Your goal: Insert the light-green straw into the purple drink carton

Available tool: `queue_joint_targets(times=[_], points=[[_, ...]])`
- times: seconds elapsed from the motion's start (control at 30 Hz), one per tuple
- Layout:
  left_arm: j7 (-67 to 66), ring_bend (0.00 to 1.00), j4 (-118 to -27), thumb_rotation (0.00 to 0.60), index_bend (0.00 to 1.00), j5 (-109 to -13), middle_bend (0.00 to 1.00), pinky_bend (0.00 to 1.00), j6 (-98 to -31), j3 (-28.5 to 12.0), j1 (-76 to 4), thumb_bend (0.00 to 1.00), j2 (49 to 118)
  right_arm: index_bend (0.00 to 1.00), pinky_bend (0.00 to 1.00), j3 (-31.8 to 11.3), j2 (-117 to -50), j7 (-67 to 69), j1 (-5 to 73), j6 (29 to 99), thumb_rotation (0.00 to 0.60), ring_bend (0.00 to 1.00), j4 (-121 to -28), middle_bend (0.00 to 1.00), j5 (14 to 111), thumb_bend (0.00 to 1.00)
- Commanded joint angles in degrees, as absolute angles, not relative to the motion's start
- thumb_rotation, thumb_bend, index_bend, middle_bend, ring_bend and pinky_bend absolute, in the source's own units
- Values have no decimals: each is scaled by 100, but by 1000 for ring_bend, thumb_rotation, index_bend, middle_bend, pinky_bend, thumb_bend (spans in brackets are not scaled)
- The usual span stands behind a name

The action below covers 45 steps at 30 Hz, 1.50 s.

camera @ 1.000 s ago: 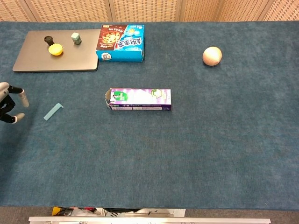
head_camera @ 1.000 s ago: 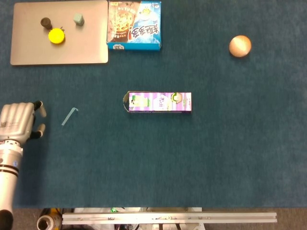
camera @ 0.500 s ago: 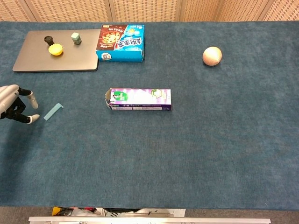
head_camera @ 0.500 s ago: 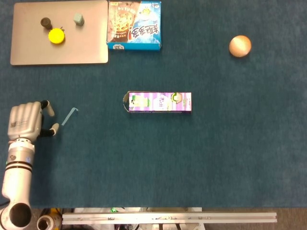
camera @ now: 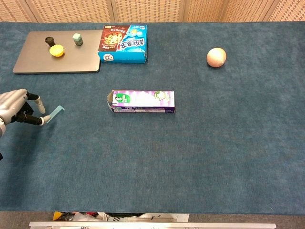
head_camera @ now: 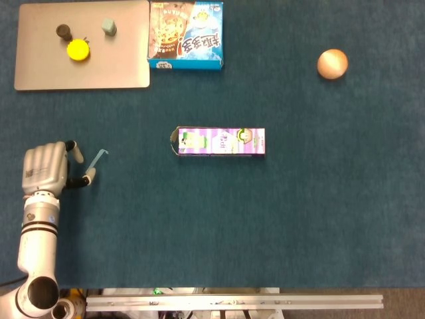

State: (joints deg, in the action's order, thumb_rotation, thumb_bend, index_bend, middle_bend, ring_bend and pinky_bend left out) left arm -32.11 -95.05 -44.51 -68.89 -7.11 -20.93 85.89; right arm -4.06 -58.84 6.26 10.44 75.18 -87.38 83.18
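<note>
The light-green straw (head_camera: 97, 160) (camera: 54, 114) lies flat on the blue cloth at the left, bent at its far end. My left hand (head_camera: 49, 169) (camera: 16, 110) sits just left of it with fingers apart and nothing in them. One fingertip is right at the straw's near end; contact is unclear. The purple drink carton (head_camera: 220, 141) (camera: 141, 101) lies on its side mid-table, its top end facing left, well to the right of the straw. My right hand appears in neither view.
A grey slab (head_camera: 119, 66) at the back left carries a yellow cup (head_camera: 78, 49), a dark piece (head_camera: 64, 30) and a grey-green block (head_camera: 109, 26). Beside it lies a blue snack box (head_camera: 186, 36). An orange ball (head_camera: 332, 64) rests at the back right.
My left hand has moved right, from the table's left edge up to the straw's near end. The straw and carton lie where they were.
</note>
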Motion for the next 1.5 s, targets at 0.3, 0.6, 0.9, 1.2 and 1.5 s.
queue_joint_targets(times=[0.3, 0.6, 0.9, 1.2, 1.5], points=[[-3226, 945, -9350, 493, 474, -4407, 923, 940, -6994, -667, -2123, 258, 8728, 53, 44, -394, -5883, 698, 1010, 7549, 600, 57, -8672, 250, 8309, 329], [-3152, 945, -9309, 495, 484, -4356, 921, 946, -6951, -674, -2147, 258, 8786, 53, 44, -394, -5879, 738, 978, 7602, 600, 57, -8635, 250, 8314, 329], [-3120, 946, -9254, 496, 491, -4269, 922, 949, -6850, -688, -2210, 258, 8845, 53, 44, -387, -5864, 762, 931, 7644, 600, 57, -8628, 250, 8297, 329], [-3079, 948, -9213, 496, 501, -4203, 925, 957, -6788, -701, -2255, 258, 8880, 53, 44, -389, -5864, 775, 919, 7645, 600, 57, -8610, 250, 8288, 330], [-3022, 950, -9190, 493, 518, -4157, 927, 961, -6686, -683, -2292, 284, 8865, 53, 44, -388, -5871, 787, 907, 7634, 600, 57, -8590, 250, 8271, 329]])
